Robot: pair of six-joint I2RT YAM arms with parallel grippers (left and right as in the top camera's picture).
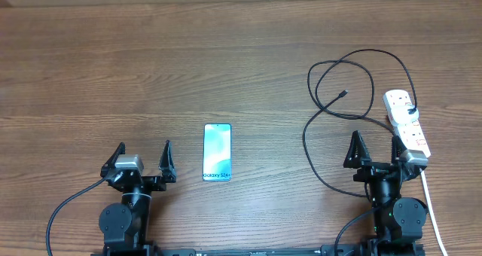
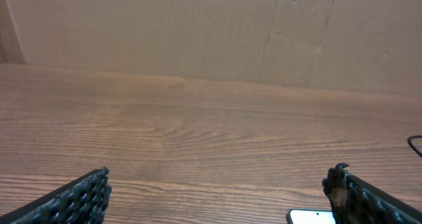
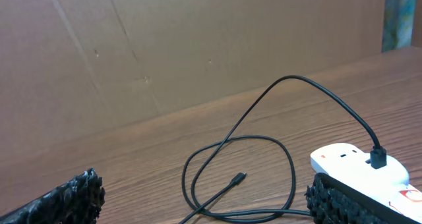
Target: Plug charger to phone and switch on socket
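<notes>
The phone (image 1: 217, 152) lies face up on the wooden table, its light-blue screen lit, just right of my left gripper (image 1: 144, 156), which is open and empty. Its top corner shows in the left wrist view (image 2: 310, 217). The charger, a thin black cable (image 1: 331, 98), loops on the table at the right, one end plugged into the socket (image 1: 407, 123), a white power strip. Its small free plug (image 1: 344, 92) lies inside the loop and also shows in the right wrist view (image 3: 239, 178). My right gripper (image 1: 374, 150) is open and empty, just before the cable and left of the strip (image 3: 356, 161).
The strip's thick white cord (image 1: 431, 203) runs toward the table's front edge past the right arm. A brown cardboard wall (image 2: 211, 33) stands behind the table.
</notes>
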